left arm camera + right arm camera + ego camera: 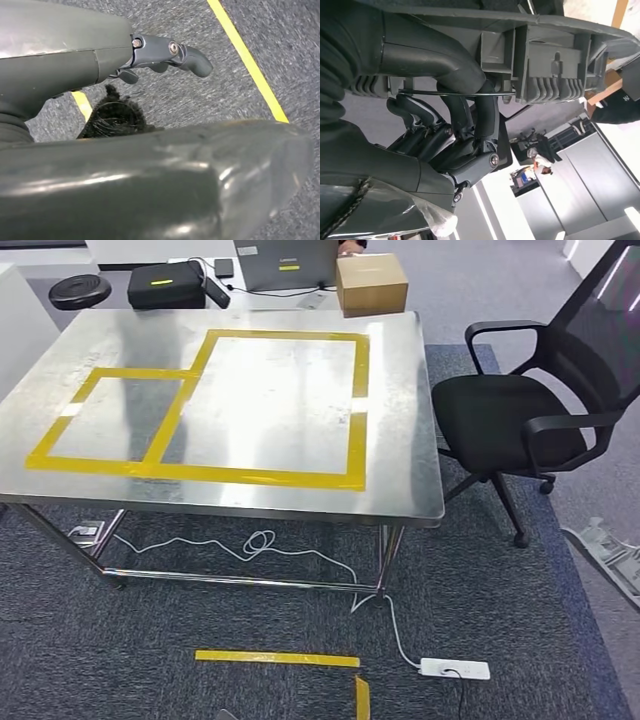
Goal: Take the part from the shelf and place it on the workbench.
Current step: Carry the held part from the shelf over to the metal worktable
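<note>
grey ribbed plastic part (546,65) carried in the right hand (471,135), workbench (392,490) ahead and bare of it.
the right hand's dark fingers (486,112) curl around a thin bar on the part's underside, so the pick from the shelf looks done and the placing is left. the steel workbench stands at twelve o'clock in the head view, yellow tape squares (226,475) marking its top, a cardboard box (371,283) at its far edge near one o'clock, a black office chair (521,420) at three o'clock. the left hand (166,52) hangs over grey carpet with its fingers apart, holding nothing.
</note>
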`<state>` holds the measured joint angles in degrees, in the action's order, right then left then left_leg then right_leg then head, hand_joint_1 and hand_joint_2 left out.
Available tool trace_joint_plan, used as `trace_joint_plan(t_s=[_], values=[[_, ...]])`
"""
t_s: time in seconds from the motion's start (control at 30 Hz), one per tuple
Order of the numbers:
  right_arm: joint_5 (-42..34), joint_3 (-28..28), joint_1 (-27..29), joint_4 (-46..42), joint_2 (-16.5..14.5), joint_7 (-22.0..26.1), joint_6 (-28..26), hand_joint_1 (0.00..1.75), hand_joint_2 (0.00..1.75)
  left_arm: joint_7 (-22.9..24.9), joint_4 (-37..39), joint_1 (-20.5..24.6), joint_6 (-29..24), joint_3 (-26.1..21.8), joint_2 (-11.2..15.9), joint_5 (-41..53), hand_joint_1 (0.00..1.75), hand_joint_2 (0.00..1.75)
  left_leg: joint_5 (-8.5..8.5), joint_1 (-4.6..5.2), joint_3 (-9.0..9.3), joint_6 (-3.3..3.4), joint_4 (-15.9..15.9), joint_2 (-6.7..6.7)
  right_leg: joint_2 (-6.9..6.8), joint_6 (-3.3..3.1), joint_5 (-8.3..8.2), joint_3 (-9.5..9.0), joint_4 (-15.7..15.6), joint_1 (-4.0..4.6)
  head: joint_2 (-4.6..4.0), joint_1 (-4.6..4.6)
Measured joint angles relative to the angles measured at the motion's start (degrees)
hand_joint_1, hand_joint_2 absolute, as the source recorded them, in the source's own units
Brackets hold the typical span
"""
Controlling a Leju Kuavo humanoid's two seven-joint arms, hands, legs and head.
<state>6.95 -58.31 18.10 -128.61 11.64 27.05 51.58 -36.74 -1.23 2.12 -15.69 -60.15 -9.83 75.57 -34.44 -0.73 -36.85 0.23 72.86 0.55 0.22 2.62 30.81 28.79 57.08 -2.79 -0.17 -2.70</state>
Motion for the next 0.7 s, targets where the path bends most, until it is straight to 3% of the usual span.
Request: trace_joint_plan(t_s=[0.07,0.1,0.13,0.17,0.27,0.3,0.43,0.7], values=[[0.0,-0.4,0.0,-0.1,-0.2,0.0,0.8,1.75,1.75,-0.2,0.0,0.0,0.1,-0.3,0.0,-0.3,0.0,0.0,4.64,-0.05,2.52,0.02,-6.7,0.05,0.12,0.41,0.33,-0.36,0.0,-0.21,0.0,-0.15],[-0.1,-0.7,-0.1,-0.3,-0.3,0.1,1.2,1.75,1.75,-0.2,-0.1,0.0,0.2,-0.3,-0.1,-0.5,0.0,0.0,5.87,0.0,3.83,0.03,-10.0,0.09,0.22,0.73,0.53,-0.42,0.1,-0.21,0.0,-0.27],[-0.1,-0.9,-0.1,-0.5,-0.4,0.2,1.6,1.75,1.75,-0.2,-0.1,0.0,0.2,-0.4,-0.1,-0.6,0.0,0.0,6.17,0.01,4.64,0.02,-12.3,0.12,0.29,1.02,0.69,-0.26,0.2,-0.16,0.01,-0.34],[-0.2,-1.2,-0.1,-0.8,-0.6,0.3,2.0,1.75,1.75,-0.3,-0.2,0.0,0.1,-0.5,-0.2,-0.7,0.0,0.0,5.73,0.03,4.9,-0.08,-13.3,0.16,0.37,0.9,0.73,0.02,0.3,-0.07,0.01,-0.35],[-0.6,-2.3,0.0,-1.8,-1.1,0.5,3.0,1.75,1.75,-0.3,-0.4,-0.4,0.0,-0.9,-0.4,-1.0,0.0,0.0,5.41,0.08,4.85,-0.16,-14.1,0.19,0.38,-0.25,0.49,0.2,0.0,-0.03,0.02,-0.12],[-0.8,-2.7,0.0,-2.1,-1.4,0.5,3.4,1.75,1.75,-0.3,-0.6,-0.6,-0.1,-1.0,-0.4,-1.0,0.0,0.0,5.38,0.14,4.88,-0.01,-14.1,0.2,0.37,-0.3,0.41,0.15,-0.3,-0.04,0.02,-0.07],[-1.9,-4.3,-0.5,-3.1,-2.0,0.2,4.5,1.75,1.75,-0.2,-1.0,-0.8,-0.2,-1.2,-0.5,-1.1,0.0,0.0,5.17,0.26,5.03,0.71,-14.1,0.18,0.4,0.29,0.04,-0.5,-1.2,-0.07,0.02,0.0],[-3.3,-5.7,-3.8,-3.2,-2.1,-1.8,5.5,1.75,1.75,0.5,-2.8,-1.2,0.2,-1.2,-0.8,-0.9,0.0,0.0,5.21,0.4,5.06,0.97,-14.0,0.15,0.36,1.73,-0.25,-0.86,-1.7,-0.16,0.02,-0.02]])
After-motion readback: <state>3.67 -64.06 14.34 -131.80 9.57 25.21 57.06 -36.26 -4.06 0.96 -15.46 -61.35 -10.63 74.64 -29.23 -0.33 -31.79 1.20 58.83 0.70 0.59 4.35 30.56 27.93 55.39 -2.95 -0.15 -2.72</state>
